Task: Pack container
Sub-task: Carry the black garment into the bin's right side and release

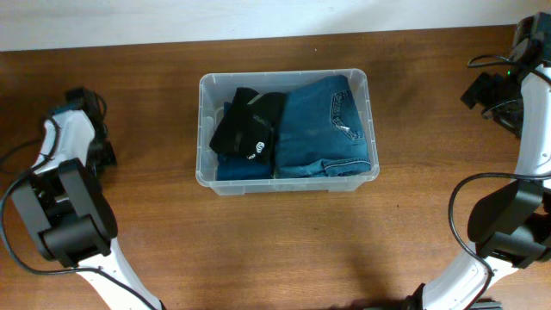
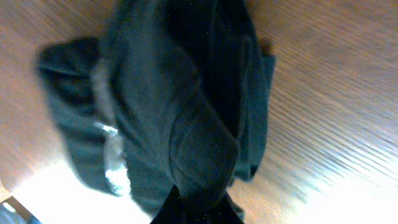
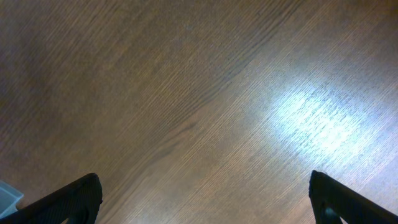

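The clear plastic container [image 1: 204, 129] stands at the table's middle. Folded blue jeans [image 1: 327, 129] fill its right half. A black garment with a white logo [image 1: 248, 125] lies on blue cloth in its left half. My left gripper [image 1: 86, 112] is at the far left, away from the container. In the left wrist view its jaws [image 2: 198, 210] are shut on a dark ribbed garment [image 2: 174, 93] that hangs or lies over the wood. My right gripper [image 1: 492, 90] is at the far right; its fingers [image 3: 205, 199] are wide open and empty over bare wood.
The wooden table [image 1: 284, 241] ends at a pale wall along the back edge. Cables run by both arms. A pale blue corner [image 3: 7, 196] shows at the lower left of the right wrist view.
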